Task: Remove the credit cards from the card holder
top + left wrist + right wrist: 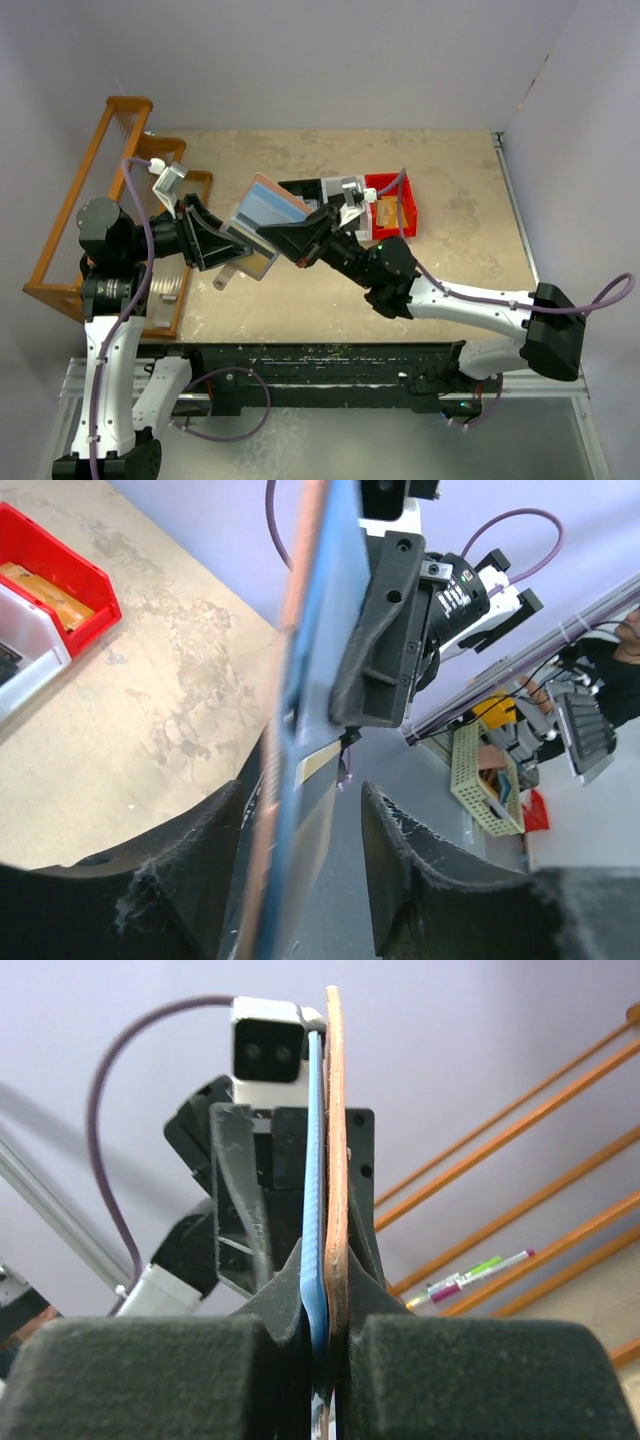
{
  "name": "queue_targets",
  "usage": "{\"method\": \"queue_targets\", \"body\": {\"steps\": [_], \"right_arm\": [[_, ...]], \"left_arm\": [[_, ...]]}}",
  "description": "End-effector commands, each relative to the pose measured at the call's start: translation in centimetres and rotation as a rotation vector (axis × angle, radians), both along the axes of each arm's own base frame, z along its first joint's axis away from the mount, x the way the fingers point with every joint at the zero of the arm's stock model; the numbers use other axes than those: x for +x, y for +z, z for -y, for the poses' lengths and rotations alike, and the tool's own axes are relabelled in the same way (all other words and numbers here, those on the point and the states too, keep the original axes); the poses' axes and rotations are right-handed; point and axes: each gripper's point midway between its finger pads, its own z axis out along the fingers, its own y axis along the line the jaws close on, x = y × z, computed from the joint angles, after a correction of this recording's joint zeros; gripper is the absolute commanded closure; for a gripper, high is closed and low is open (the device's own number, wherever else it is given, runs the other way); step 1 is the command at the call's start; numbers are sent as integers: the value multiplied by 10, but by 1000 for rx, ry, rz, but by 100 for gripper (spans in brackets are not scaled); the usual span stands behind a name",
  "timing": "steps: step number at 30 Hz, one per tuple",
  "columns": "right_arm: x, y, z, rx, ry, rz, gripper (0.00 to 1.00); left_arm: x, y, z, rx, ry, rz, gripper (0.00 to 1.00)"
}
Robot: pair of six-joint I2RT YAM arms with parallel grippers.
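Note:
The card holder (pixel 268 208) hangs open in mid-air between both grippers, salmon outside and light blue inside. My right gripper (pixel 293 236) is shut on its edge; the right wrist view shows the blue and salmon layers (pixel 328 1160) clamped between the pads (pixel 325 1312). My left gripper (pixel 230 246) is open. Its fingers stand apart around the holder's lower edge (pixel 300 680), which lies against one finger (pixel 190 880). A pale, tan-banded card (pixel 260 262) sticks out of the holder there, also in the left wrist view (pixel 320 815). A tan-orange card (pixel 388 213) lies in the red bin.
A red bin (pixel 408 200), a white bin (pixel 340 188) and a black bin (pixel 300 187) stand in a row behind the grippers. A wooden rack (pixel 75 210) holding a pen (pixel 470 1272) is at the left. A small tab hangs from the holder.

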Motion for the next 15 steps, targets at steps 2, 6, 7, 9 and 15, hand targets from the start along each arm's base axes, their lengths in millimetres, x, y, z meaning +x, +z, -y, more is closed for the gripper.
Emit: {"method": "queue_targets", "body": {"steps": [2,6,7,9,15], "right_arm": [[-3,62,58,310,-150,52,100],[-7,65,62,344,-159,52,100],[-9,65,60,346,-156,52,100],[-10,64,57,349,-154,48,100],[-14,55,47,346,-134,30,100]], "left_arm": [[-5,8,1,-42,2,-17,53],[-10,14,2,-64,-5,-11,66],[-11,15,2,-70,-5,-12,70],[-11,17,2,-78,-5,-16,78],[-12,17,2,-83,-12,-33,81]]}}
